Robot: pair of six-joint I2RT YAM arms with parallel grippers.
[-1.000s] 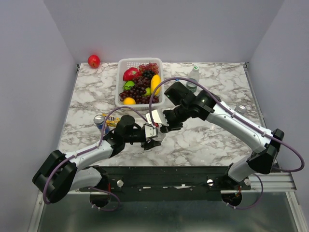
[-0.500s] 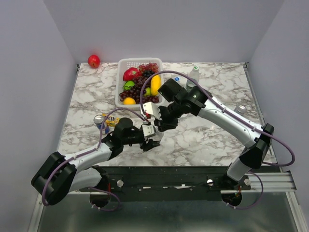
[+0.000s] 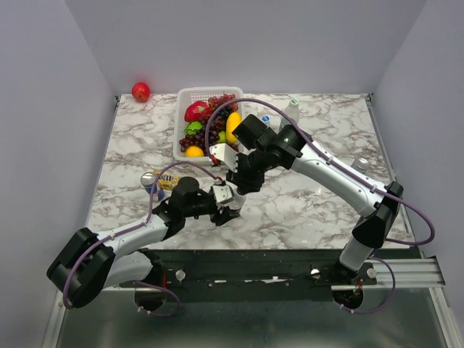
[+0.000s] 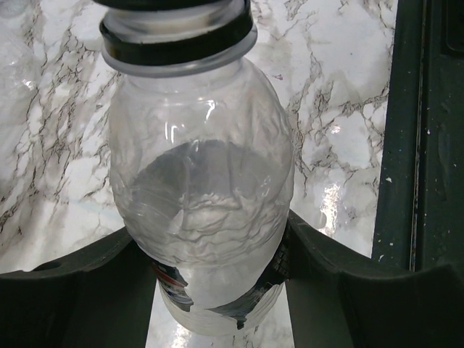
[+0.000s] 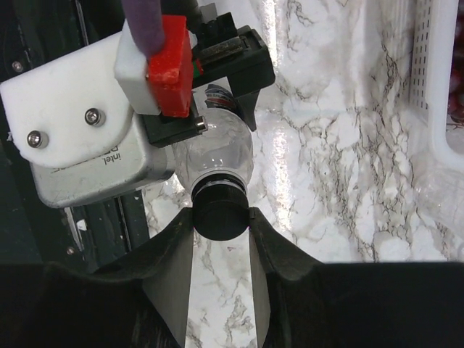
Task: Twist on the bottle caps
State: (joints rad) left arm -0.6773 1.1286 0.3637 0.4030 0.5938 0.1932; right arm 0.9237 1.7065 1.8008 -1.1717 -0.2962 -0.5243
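Top external view: 2 robot arms meet over the near middle of a marble table (image 3: pixel 326 210). The left gripper (image 3: pixel 226 208) reaches in from the left and the right gripper (image 3: pixel 239 185) comes down from behind, the 2 almost touching.

Left wrist view: the left gripper is closed on the lower body of a clear bottle (image 4: pixel 206 196), its jaws pressed against either side. The bottle is crumpled and partly filled. A black cap (image 4: pixel 174 36) sits on its neck at the top of the frame.

Right wrist view: the right gripper is closed to a narrow gap, 1 jaw against each side of the black cap, with the bottle's shoulder just beyond.

The black cap is therefore on the bottle's mouth, between the right jaws. How far it is threaded cannot be seen.

Toward the back of the table, a blue cap (image 3: pixel 265 119) and a white-green cap (image 3: pixel 293 102) lie to the right of a white basket (image 3: pixel 183 109) of fruit; the white-green one tops another bottle.

The step in hand appears to be twisting the black cap tight. The next move likely calls for the right wrist to rotate about the bottle's axis while the left grip holds firm, so the soft bottle does not turn or buckle.
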